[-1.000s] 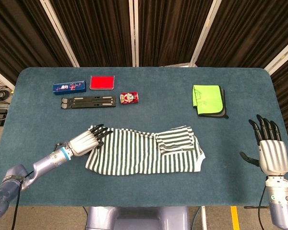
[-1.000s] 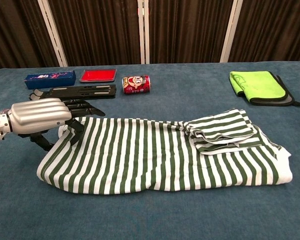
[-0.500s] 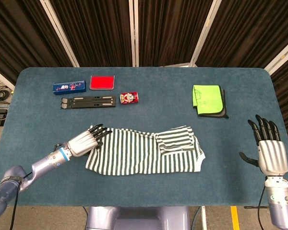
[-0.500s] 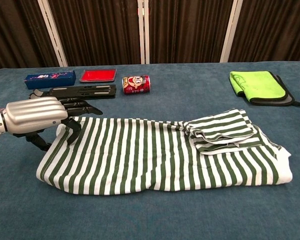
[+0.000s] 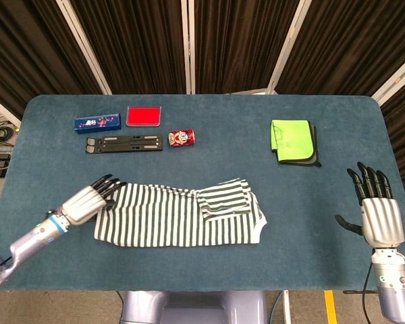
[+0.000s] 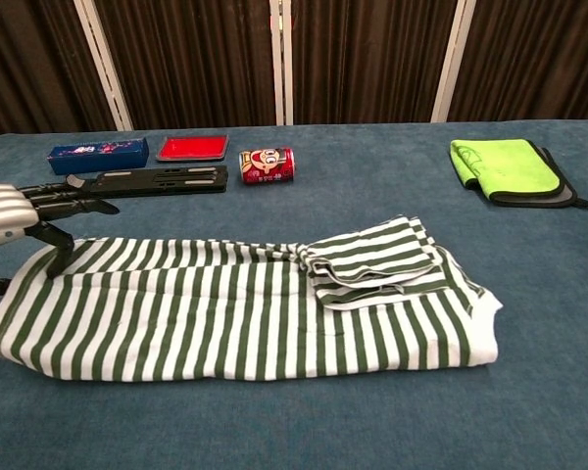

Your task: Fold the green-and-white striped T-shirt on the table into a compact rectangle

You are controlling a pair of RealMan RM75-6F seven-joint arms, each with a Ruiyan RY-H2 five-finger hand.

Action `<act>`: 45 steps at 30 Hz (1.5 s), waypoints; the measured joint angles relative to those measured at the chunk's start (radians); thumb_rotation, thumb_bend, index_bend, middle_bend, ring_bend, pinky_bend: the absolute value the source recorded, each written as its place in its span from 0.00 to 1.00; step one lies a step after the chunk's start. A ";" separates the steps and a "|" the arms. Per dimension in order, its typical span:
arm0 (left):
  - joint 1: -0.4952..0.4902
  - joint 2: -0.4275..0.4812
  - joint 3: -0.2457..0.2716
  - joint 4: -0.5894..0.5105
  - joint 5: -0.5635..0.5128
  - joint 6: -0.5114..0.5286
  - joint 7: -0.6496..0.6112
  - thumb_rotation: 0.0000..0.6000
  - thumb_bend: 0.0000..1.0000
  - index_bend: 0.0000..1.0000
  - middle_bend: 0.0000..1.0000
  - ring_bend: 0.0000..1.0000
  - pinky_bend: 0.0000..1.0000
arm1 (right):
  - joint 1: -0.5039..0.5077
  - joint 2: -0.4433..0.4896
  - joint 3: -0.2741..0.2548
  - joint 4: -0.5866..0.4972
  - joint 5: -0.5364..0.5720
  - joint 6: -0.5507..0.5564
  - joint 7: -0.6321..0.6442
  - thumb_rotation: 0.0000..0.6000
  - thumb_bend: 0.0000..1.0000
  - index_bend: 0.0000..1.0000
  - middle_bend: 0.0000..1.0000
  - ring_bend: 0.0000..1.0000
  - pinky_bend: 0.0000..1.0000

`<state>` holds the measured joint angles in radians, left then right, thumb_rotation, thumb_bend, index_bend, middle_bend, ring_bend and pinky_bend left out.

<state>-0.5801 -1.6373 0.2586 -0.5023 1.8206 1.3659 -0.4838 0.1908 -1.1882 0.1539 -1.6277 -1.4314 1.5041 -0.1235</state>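
On the blue table (image 5: 209, 270), the limp striped T-shirt (image 5: 175, 216) (light, floppy) wants edge grips; left hand (image 5: 88, 199) pinches its hem, right hand (image 5: 374, 209) idle, fingers spread.

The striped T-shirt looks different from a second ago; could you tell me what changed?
The left hand, gripping the striped T-shirt at its edge, has drawn back toward the robot's left and dragged the whole shirt with it across the table; the folded sleeve went along. The right hand stayed open at the right edge, and the can and green cloth did not move.
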 measured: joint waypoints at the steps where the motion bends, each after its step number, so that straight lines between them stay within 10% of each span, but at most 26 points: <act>1: 0.010 0.008 0.000 0.004 -0.004 0.007 -0.005 1.00 0.52 0.87 0.00 0.00 0.00 | -0.001 0.002 -0.002 -0.003 0.001 -0.004 -0.004 1.00 0.00 0.02 0.00 0.00 0.00; 27: 0.203 0.039 -0.057 0.256 -0.132 -0.040 -0.189 1.00 0.53 0.88 0.00 0.00 0.00 | -0.012 0.012 -0.012 -0.047 -0.014 -0.007 -0.034 1.00 0.00 0.00 0.00 0.00 0.00; 45: -0.013 -0.027 -0.146 -0.063 -0.102 0.102 -0.058 1.00 0.53 0.88 0.00 0.00 0.00 | -0.016 0.037 0.002 -0.046 0.010 -0.026 0.029 1.00 0.00 0.00 0.00 0.00 0.00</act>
<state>-0.5935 -1.6644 0.1130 -0.5651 1.7183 1.4684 -0.5414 0.1748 -1.1516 0.1554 -1.6739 -1.4214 1.4783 -0.0942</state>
